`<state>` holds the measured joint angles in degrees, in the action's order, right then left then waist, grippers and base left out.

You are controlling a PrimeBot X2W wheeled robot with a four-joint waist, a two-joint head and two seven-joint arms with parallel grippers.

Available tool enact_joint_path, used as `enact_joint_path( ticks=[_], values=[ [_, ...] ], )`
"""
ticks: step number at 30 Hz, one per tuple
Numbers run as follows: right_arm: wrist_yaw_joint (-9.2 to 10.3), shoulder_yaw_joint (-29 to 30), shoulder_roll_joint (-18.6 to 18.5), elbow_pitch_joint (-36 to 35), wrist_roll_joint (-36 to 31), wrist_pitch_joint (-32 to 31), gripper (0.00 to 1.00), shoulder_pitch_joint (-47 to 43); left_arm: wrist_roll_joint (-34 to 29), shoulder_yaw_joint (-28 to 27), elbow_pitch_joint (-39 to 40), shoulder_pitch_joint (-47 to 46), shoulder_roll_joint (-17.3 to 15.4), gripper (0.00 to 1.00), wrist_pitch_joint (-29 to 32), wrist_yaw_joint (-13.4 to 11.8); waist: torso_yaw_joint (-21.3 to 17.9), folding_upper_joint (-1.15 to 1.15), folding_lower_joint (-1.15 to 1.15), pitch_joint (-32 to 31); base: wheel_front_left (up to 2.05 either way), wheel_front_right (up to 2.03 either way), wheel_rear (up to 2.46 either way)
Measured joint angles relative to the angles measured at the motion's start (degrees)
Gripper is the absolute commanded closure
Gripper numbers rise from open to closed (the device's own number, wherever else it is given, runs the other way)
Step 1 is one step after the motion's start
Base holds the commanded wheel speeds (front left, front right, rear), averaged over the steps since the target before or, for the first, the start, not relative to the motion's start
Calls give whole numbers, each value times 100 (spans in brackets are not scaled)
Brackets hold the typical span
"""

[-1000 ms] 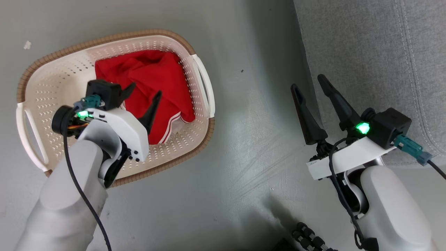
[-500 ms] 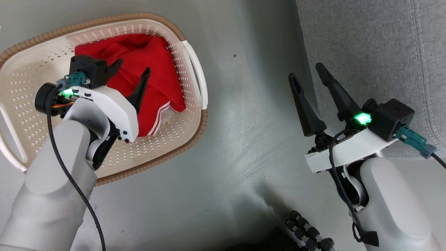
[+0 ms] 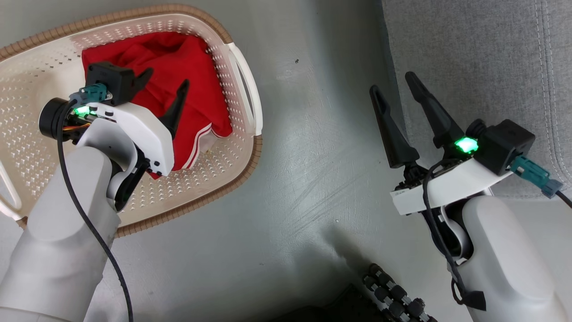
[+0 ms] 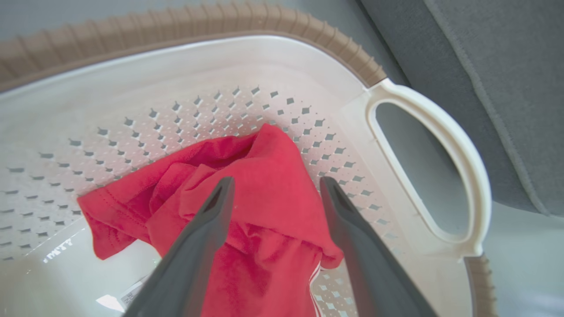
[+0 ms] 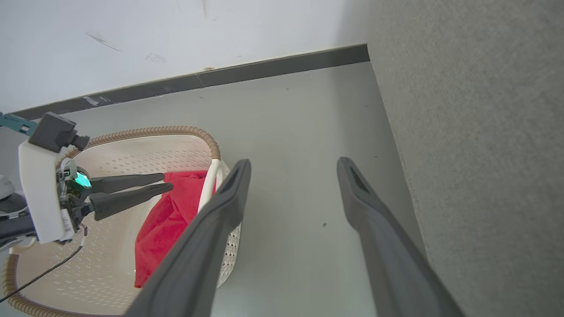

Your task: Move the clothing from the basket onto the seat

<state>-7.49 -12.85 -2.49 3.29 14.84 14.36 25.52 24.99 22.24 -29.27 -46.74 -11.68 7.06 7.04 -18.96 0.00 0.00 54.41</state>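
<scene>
Saw whole head view slide; judged camera motion, not basket (image 3: 214,179) travel. Found left gripper (image 3: 166,77) spread wide above clothing (image 3: 196,58), heaped at basket's seat-side edge, ungrasped. Right gripper (image 3: 391,81) likewise released beside seat (image 3: 469,53). Judged pick pending.

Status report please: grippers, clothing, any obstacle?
Left gripper open over the clothing, which lies in the basket. Right gripper open, empty, near the seat. No obstacle seen.

I see the grey floor (image 3: 313,179) carrying the basket (image 3: 214,179) on my left and the seat (image 3: 469,44) on my right, apart.
</scene>
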Motion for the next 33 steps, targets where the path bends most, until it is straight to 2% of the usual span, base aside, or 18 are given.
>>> enact_joint_path(
  ticks=[33],
  values=[
    [0,-69,0,15,133,1,0,78,0,282,-261,-388,0,0,96,16,-79,0,0,237,0,0,0]
  ],
)
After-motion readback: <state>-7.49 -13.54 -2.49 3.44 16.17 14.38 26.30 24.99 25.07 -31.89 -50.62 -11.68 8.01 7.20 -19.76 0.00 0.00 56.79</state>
